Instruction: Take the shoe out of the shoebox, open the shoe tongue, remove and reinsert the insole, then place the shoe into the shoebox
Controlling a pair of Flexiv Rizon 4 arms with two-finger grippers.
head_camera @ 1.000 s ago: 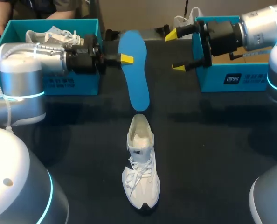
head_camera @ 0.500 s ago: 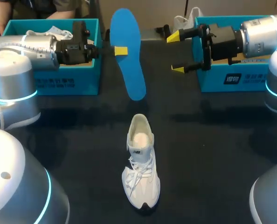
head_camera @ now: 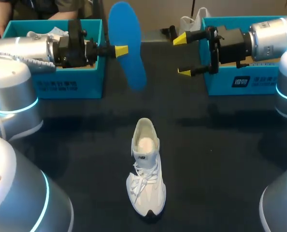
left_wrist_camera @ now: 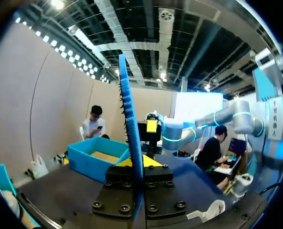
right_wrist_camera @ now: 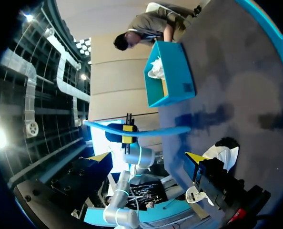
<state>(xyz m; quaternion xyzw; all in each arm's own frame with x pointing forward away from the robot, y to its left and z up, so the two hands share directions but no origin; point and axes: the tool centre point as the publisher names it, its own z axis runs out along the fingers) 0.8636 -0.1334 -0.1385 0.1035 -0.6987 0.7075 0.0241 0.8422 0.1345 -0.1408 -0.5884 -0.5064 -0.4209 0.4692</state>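
The left claw [head_camera: 120,50] is clenched on the flat blue insole [head_camera: 131,65], pinching it by one long edge. It holds the insole in the air between the two boxes, past the heel of the white laced sports shoe [head_camera: 146,169]. In the left wrist view the insole stands edge-on between the two yellow tips.

The shoe lies alone in the middle of the dark counter [head_camera: 221,159], toe towards the robot and its opening facing the far side. A small dark mark sits on its side, too small to read.

The right claw [head_camera: 182,55] is released, its fingers spread wide with nothing between them. It hangs just in front of the right teal cardboard shoebox [head_camera: 221,82], whose front carries a dark logo patch with white print.

The left teal cardboard shoebox [head_camera: 93,82] has faint dark lettering on its front wall. A second white shoe [head_camera: 49,35] lies inside it, behind the left arm.
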